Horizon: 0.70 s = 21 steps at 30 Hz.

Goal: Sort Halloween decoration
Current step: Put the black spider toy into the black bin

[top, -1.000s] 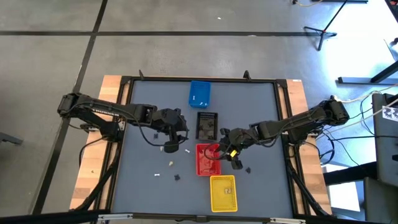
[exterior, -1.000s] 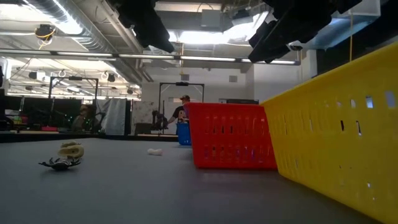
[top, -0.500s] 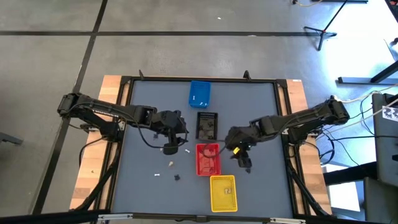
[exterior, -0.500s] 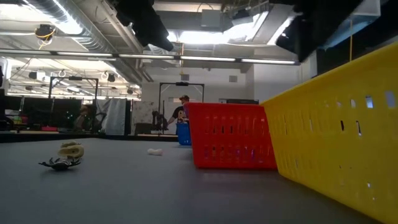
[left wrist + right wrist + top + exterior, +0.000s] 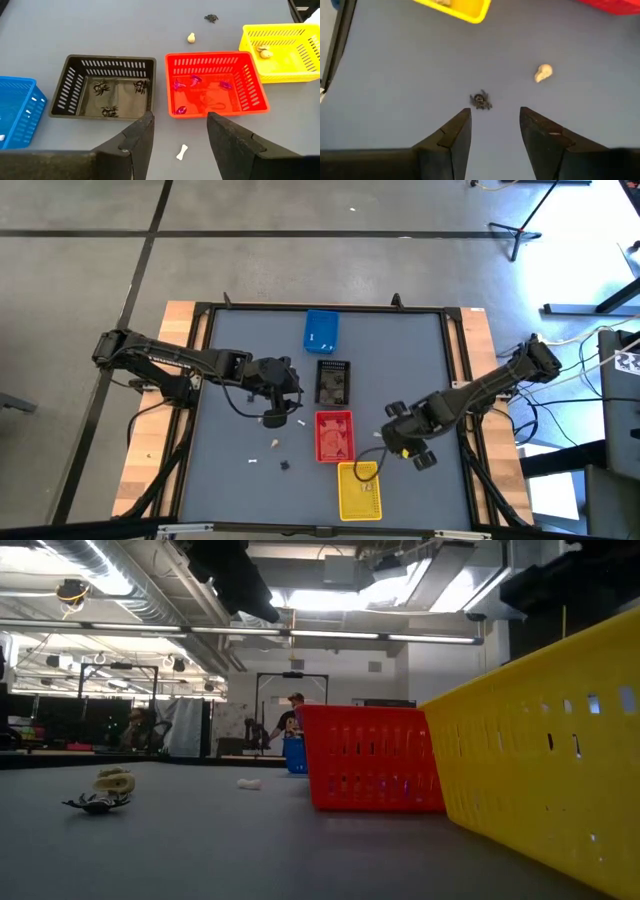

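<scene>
Near the yellow tray (image 5: 465, 12), poised right gripper (image 5: 495, 117) above a loose dark spider (image 5: 480, 100), jaws wide and empty, probably to pick it. Hung left gripper (image 5: 180, 122), equally wide, over a white bone (image 5: 182, 151).

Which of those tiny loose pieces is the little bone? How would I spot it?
Find the red rectangular plastic tray in the row of trays. On the grey table just outside its near wall lies a small white bone-shaped piece. It is slim with knobbed ends, unlike the rounded cream skull beyond that tray.
</scene>
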Each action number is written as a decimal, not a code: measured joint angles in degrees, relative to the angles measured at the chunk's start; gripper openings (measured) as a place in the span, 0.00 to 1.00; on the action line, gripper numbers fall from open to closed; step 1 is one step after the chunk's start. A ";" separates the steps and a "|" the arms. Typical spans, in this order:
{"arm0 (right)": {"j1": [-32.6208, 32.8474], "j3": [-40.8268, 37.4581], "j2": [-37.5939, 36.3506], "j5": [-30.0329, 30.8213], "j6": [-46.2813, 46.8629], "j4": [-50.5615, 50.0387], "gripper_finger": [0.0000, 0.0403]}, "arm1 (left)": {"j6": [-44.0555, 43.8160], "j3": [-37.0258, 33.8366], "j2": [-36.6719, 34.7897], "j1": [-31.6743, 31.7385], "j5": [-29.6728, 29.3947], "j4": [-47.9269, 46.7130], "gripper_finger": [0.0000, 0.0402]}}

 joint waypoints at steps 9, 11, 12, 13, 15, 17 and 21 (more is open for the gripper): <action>1.63 -11.05 0.02 -0.52 0.03 10.44 0.41 | 0.01 0.00 0.00 0.00 0.00 0.01 0.44; 1.63 -13.34 0.02 -0.77 0.01 13.99 0.41 | -0.02 0.00 0.00 0.00 0.00 0.01 0.44; 1.63 -14.36 0.02 -1.26 0.01 15.50 0.41 | -0.09 0.00 0.00 0.00 0.01 0.01 0.44; 1.63 -15.28 0.02 -1.92 -0.01 16.57 0.41 | -0.11 0.00 0.00 0.00 -0.01 0.01 0.44; 1.63 -16.94 0.02 -2.06 -0.22 18.17 0.41 | -0.13 0.00 0.00 0.00 0.01 0.01 0.44; 1.61 -18.26 0.02 -2.05 -0.30 19.72 0.41 | -0.20 0.00 0.00 0.00 -0.01 0.01 0.44; 1.61 -20.55 0.02 -2.05 -0.32 22.04 0.41 | -0.22 -0.01 0.02 0.00 0.01 0.03 0.44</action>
